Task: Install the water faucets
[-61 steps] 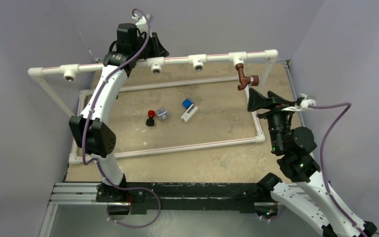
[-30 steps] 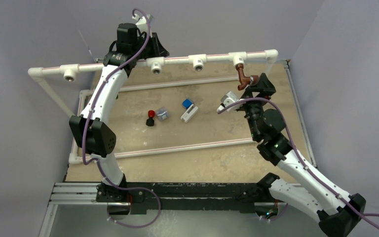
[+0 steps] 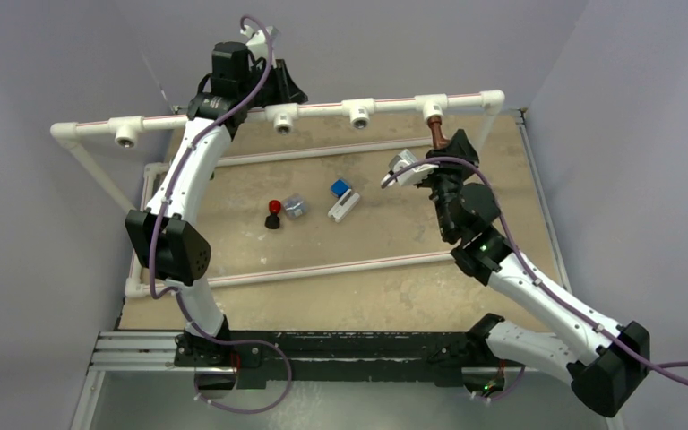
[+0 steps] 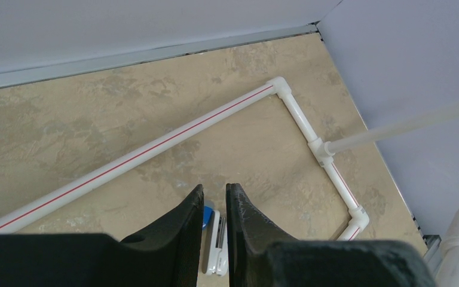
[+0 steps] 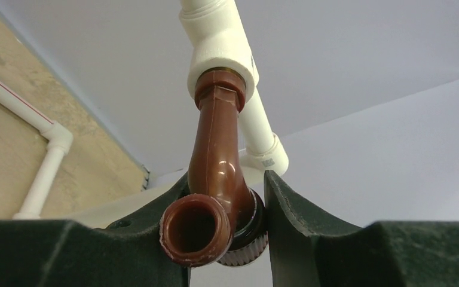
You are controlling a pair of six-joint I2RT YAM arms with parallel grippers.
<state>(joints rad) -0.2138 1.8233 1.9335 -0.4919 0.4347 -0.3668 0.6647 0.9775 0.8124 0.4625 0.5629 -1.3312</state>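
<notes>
From above, the left arm reaches to the far side of the table (image 3: 394,242), and the left gripper (image 3: 285,88) sits at the raised white pipe rail (image 3: 385,103), which carries several tee fittings. The right arm stretches toward the rail's right end, where the reddish-brown faucet (image 3: 435,134) hangs from the last tee fitting (image 3: 430,107) and the right gripper (image 3: 448,143) is up against it. On the table, inside a flat pipe frame (image 3: 322,269), lie a red-and-black knob (image 3: 273,213), a small grey block (image 3: 296,206) and a blue-white block (image 3: 343,199), all well apart from both grippers. The left wrist view shows the left gripper's black fingers (image 4: 182,224) drawn together to a thin slit with nothing in it. Far below, the blue-white block shows through that slit, with the frame's corner beyond it. In the right wrist view the reddish-brown faucet stands upright, its top collar seated in the socket of the white tee. Its open round spout faces the camera, just beside a dark knurled ring. The right gripper's fingers (image 5: 299,221) are clamped on the faucet's lower bend, one on each side, with no gap visible at the ring.
</notes>
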